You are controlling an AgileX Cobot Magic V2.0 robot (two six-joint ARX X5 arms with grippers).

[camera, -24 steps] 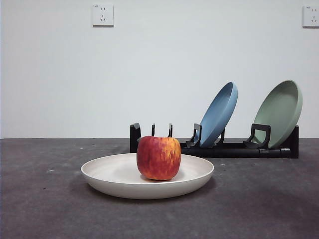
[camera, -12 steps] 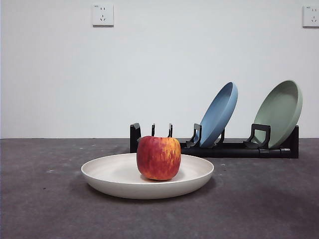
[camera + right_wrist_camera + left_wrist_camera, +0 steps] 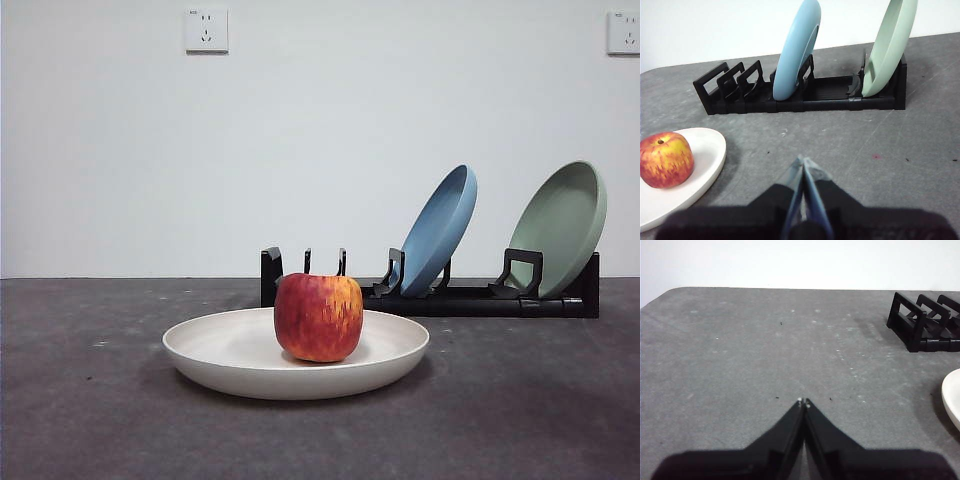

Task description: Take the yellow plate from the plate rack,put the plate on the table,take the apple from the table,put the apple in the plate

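Note:
The yellow plate (image 3: 230, 355) lies flat on the table (image 3: 520, 400), in front of the plate rack (image 3: 470, 298). The apple (image 3: 318, 316) sits upright in the plate; it also shows in the right wrist view (image 3: 666, 159) on the plate (image 3: 707, 150). The plate's edge shows in the left wrist view (image 3: 952, 397). My left gripper (image 3: 803, 401) is shut and empty over bare table, away from the plate. My right gripper (image 3: 802, 162) is shut and empty, in front of the rack (image 3: 805, 97). Neither arm shows in the front view.
A blue plate (image 3: 438, 228) and a sage-green plate (image 3: 562, 225) lean in the rack's slots; both show in the right wrist view (image 3: 797, 47) (image 3: 890, 42). The rack's left slots (image 3: 920, 320) hold nothing. Two wall sockets (image 3: 206, 30) hang on the white wall.

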